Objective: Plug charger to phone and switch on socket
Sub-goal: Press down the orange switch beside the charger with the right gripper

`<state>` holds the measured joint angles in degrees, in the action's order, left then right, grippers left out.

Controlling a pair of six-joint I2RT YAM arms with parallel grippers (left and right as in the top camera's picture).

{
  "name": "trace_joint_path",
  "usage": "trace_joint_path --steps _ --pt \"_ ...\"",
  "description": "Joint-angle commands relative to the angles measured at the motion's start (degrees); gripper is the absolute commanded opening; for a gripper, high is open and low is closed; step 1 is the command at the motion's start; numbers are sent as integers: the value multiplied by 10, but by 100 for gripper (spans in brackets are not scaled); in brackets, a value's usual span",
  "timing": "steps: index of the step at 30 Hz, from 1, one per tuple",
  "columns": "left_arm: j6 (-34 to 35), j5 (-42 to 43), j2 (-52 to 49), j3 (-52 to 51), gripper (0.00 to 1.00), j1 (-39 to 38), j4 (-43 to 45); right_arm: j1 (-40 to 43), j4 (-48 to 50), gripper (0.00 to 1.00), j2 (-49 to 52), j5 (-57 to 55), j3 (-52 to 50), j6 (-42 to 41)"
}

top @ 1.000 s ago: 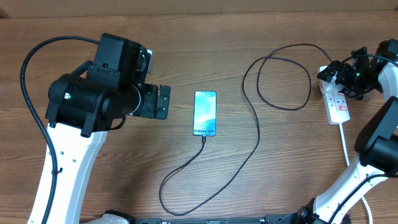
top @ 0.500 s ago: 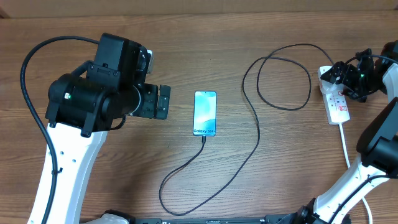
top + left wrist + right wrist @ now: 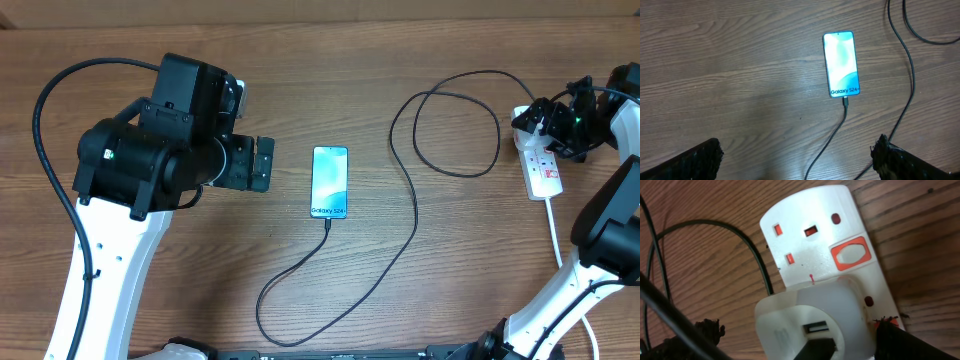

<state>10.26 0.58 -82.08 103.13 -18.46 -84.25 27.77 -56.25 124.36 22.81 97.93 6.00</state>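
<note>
The phone (image 3: 330, 182) lies flat mid-table with its blue screen lit; it also shows in the left wrist view (image 3: 841, 62). The thin black charger cable (image 3: 412, 215) is plugged into its near end (image 3: 844, 102), loops across the table and runs to the white socket (image 3: 545, 172). In the right wrist view the cable's black plug (image 3: 815, 347) sits in a white adapter (image 3: 805, 305) plugged into the socket (image 3: 850, 215). My right gripper (image 3: 546, 120) (image 3: 797, 330) is open and straddles the adapter, its right finger at a red switch (image 3: 885, 323). My left gripper (image 3: 262, 163) (image 3: 797, 160) is open and empty, left of the phone.
The socket's thick white cord (image 3: 555, 235) runs toward the front right. A second red switch (image 3: 852, 254) and a free outlet are on the socket's other half. The cable forms a loop (image 3: 455, 120) left of the socket.
My right gripper shifted slightly right, then back left over the socket's far end. The left arm, phone and cable have not moved.
</note>
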Motion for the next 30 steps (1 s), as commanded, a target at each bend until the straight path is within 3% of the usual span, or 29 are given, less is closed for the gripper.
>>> trace_joint_path --steps 1,30 --pt "-10 -6 -3 6 99 -4 1 -1 3 100 1 -23 -1 1" --pt "-11 -6 -3 6 99 -4 1 -1 23 100 1 16 -35 1"
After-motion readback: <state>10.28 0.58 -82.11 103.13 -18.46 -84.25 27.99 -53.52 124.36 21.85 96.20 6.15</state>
